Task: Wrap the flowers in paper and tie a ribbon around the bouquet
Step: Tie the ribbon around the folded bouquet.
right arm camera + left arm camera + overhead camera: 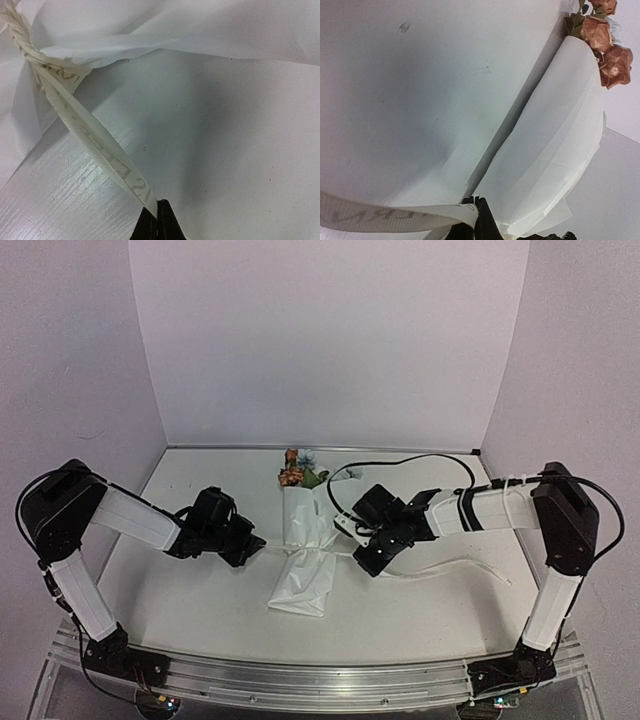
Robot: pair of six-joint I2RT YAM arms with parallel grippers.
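The top camera sits high behind both arm bases [105, 650], looking down and forward over the whole counter [200, 610] to the back wall [330, 340], the bouquet [305, 540] small in the middle. Each wrist camera rides low and very close, its own jaws at the bottom edge, looking along the ribbon [385, 216] to that same bouquet: the left sees its blooms [605, 45], the right only its cinched paper [200, 30].

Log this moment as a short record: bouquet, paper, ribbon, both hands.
bouquet: lying on table, flowers at its far end
paper: rolled around the stems, pinched at the waist
ribbon: around the pinched waist, one end running out to each side
left hand: shut on ribbon
right hand: shut on ribbon
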